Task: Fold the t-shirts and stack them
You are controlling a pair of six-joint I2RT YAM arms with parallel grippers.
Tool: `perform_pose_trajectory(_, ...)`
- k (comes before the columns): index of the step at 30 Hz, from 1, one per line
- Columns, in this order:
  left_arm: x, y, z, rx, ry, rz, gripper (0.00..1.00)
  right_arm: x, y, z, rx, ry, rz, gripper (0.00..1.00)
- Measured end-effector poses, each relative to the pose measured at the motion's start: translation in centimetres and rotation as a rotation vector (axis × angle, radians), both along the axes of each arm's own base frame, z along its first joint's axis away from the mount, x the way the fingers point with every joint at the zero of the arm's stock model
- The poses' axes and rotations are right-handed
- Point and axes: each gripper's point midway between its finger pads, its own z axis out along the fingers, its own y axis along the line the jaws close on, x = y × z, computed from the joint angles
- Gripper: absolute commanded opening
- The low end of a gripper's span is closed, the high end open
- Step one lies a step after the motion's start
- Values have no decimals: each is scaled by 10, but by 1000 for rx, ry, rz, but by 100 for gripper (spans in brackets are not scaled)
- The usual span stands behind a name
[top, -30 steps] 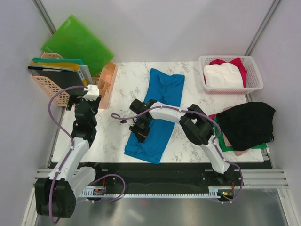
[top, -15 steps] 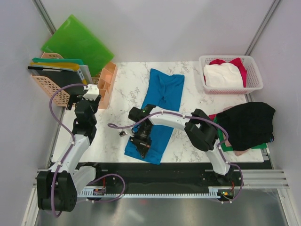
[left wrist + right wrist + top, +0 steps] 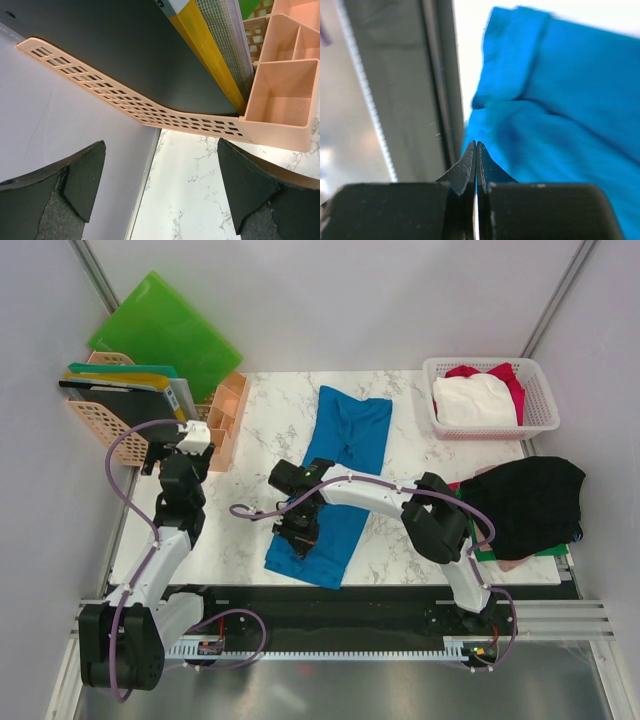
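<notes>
A white marble-patterned table (image 3: pixel 420 465) carries a bright blue t-shirt (image 3: pixel 352 430), folded into a long strip, running down its middle. A white lattice basket (image 3: pixel 495 431) sits at the far right corner. A heap of t-shirts (image 3: pixel 525 502), black on top, overhangs the right edge, and a peach compartment tray (image 3: pixel 228 415) stands far left.

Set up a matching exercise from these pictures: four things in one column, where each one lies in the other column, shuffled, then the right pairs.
Things
1. bright blue cloth t-shirt
2. white cloth t-shirt
3. black cloth t-shirt
4. large bright green plastic folder

Places
A. at the right edge of the marble table
B. propped up at the far left corner
C. laid along the middle of the table
D. inside the white plastic lattice basket

Pairs: 1-C, 2-D, 3-A, 4-B
</notes>
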Motion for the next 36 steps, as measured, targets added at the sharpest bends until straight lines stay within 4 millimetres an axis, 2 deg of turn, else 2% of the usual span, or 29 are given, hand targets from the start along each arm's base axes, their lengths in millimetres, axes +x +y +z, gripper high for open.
perform_pose_trajectory(5, -2, 0, -2, 2, 3, -1, 100, 20, -2, -19, -30, -97, -41, 0)
perform_pose_trajectory(11, -8, 0, 6, 9, -22, -6, 100, 33, -17, -52, -91, -88, -85, 0)
perform_pose_trajectory(17, -9, -2, 1, 11, -14, -22, 100, 45, -21, -52, -83, -78, -128, 0)
perform_pose_trajectory(22, -9, -5, -4, 9, 4, -41, 100, 46, -22, -45, -74, -88, -128, 2)
perform_pose_trajectory(23, -9, -6, -6, 8, 11, -51, 100, 45, -23, -41, -69, -90, -124, 7)
perform_pose_trajectory(24, -8, -8, -7, 7, 17, -61, 100, 43, -24, -35, -63, -89, -119, 16)
perform_pose_trajectory(25, -8, -10, -9, 6, 25, -77, 100, 40, -26, -27, -56, -86, -106, 41)
perform_pose_trajectory(27, -8, -14, -12, 6, 43, -102, 100, 33, -31, -8, -37, -84, -78, 64)
perform_pose_trajectory(28, -9, -15, -13, 8, 51, -112, 100, 30, -33, 0, -29, -89, -68, 82)
perform_pose_trajectory(30, -9, -18, -16, 9, 66, -133, 100, 23, -36, 20, -4, -121, -35, 89)
perform_pose_trajectory(33, -11, -22, -28, 2, 121, -158, 100, 13, -36, 39, 19, -243, 16, 92)
perform_pose_trajectory(36, -10, -25, -45, -15, 205, -167, 100, -9, -33, 34, -4, -375, 81, 93)
